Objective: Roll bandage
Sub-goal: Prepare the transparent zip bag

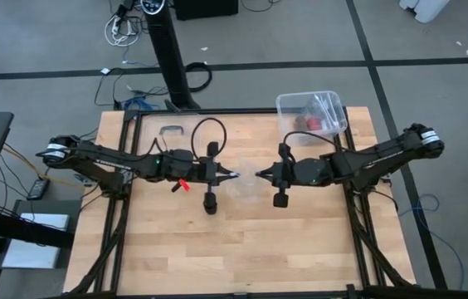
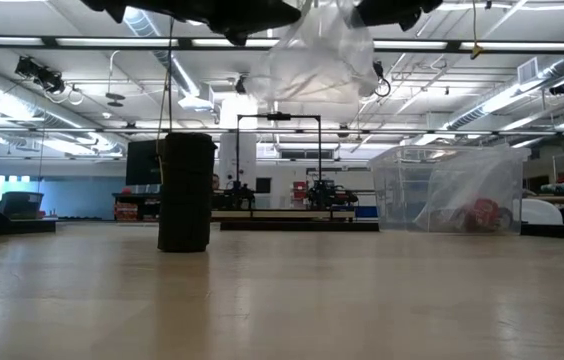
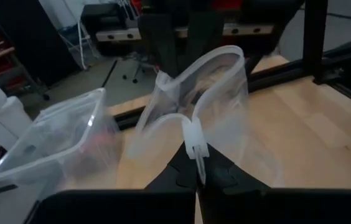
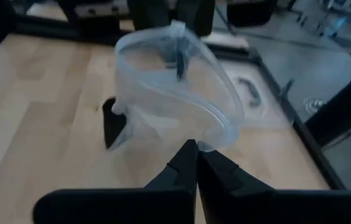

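Observation:
The black bandage [image 2: 184,192] is a roll standing upright on its end on the table, left of centre; it also shows in the right wrist view [image 4: 113,124] and the high view [image 1: 210,204]. A clear plastic wrapper [image 1: 246,181] hangs in the air between my two grippers above the table's middle, its mouth spread open [image 3: 206,93]. My left gripper [image 1: 236,176] and my right gripper [image 1: 259,174] face each other, each shut on the wrapper's rim. Neither touches the bandage. My left gripper pinches the wrapper's thick mouth rim [image 3: 194,140] between its two fingers, coming level from the table's left. The wrapper [image 2: 312,60] is lifted clear of the table and hangs below the fingers. My right gripper pinches the opposite side of the mouth rim [image 4: 205,144] between its two fingers, coming level from the table's right. The rim loops open between the two holds, and the wrapper's body sags below.
A clear plastic box [image 1: 311,115] with red items inside stands at the table's far right corner, also seen in the low view [image 2: 452,190]. A small grey handle-like part [image 1: 170,129] lies at the far left. Bare wood lies toward the near edge.

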Tool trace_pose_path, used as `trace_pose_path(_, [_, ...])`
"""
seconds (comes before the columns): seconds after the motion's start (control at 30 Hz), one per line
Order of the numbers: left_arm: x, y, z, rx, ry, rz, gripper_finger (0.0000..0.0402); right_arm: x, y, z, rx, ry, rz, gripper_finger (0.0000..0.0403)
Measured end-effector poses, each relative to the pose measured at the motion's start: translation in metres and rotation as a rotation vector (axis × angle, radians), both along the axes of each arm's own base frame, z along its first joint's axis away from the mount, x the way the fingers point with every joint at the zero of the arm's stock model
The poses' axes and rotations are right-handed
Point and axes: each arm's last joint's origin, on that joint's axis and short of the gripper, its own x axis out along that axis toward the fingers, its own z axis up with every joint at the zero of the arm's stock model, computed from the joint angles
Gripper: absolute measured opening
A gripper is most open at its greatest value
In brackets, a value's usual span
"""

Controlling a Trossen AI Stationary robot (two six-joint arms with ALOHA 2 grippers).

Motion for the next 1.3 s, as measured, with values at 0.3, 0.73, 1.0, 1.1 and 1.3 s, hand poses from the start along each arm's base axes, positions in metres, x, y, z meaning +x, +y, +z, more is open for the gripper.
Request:
trace_pose_path(0.3, [-0.002, 0.0, -0.008, 0.006, 0.079, 0.014, 0.0003, -0.029, 0.01, 0.007, -0.031, 0.026, -0.099, 0.0099])
trace_pose_path(0.73, [-0.002, 0.001, -0.009, 0.011, 0.095, 0.026, 0.0003, -0.039, 0.03, 0.033, -0.006, -0.151, 0.088, 0.0086])
trace_pose_path(1.0, [-0.003, 0.002, -0.012, 0.004, 0.12, 0.056, 0.0003, 0.0, 0.026, 0.043, -0.097, 0.017, 0.091, 0.0009])
trace_pose_path(1.1, [-0.003, 0.002, -0.014, 0.013, 0.143, 0.084, 0.0003, 0.015, 0.021, 0.049, -0.122, 0.133, 0.059, 0.0004])
trace_pose_path(1.3, [-0.004, 0.003, -0.015, 0.026, 0.157, 0.095, 0.0003, 0.047, 0.006, 0.038, -0.069, 0.332, 0.039, 0.0003])
